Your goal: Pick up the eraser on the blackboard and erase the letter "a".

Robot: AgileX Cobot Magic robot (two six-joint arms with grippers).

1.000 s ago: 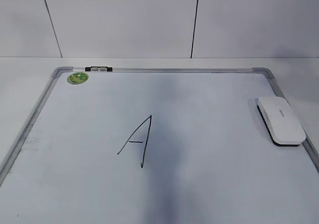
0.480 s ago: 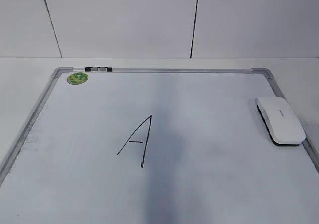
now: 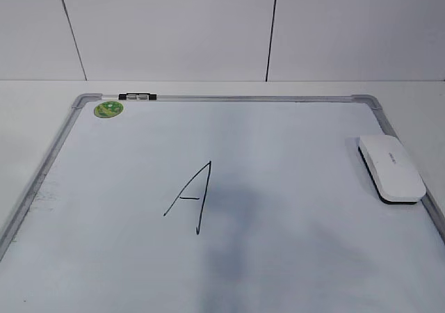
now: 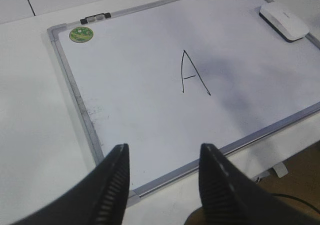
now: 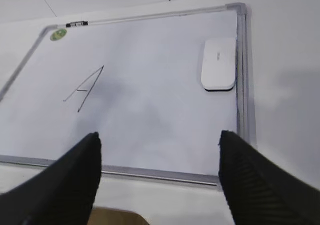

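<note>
The white eraser (image 3: 391, 167) lies flat on the blackboard, a white board with a grey frame (image 3: 229, 98), by its right edge. It also shows in the left wrist view (image 4: 284, 21) and the right wrist view (image 5: 218, 63). One tall angular capital "A" (image 3: 191, 198) is drawn mid-board. No small lowercase "a" shows on the board in any view. My left gripper (image 4: 162, 152) is open and empty above the board's near left corner. My right gripper (image 5: 160, 137) is open and empty above the board's near edge. Neither gripper shows in the exterior view.
A round green sticker (image 3: 108, 108) and a small black clip (image 3: 137, 97) sit at the board's far left corner. The board lies on a white table (image 3: 28, 118) with a white panelled wall (image 3: 174, 28) behind. The table's near edge (image 4: 280, 157) shows past the board.
The dark shadow down the middle of the board has shrunk toward the near edge. The eraser and the capital "A" have not moved.
</note>
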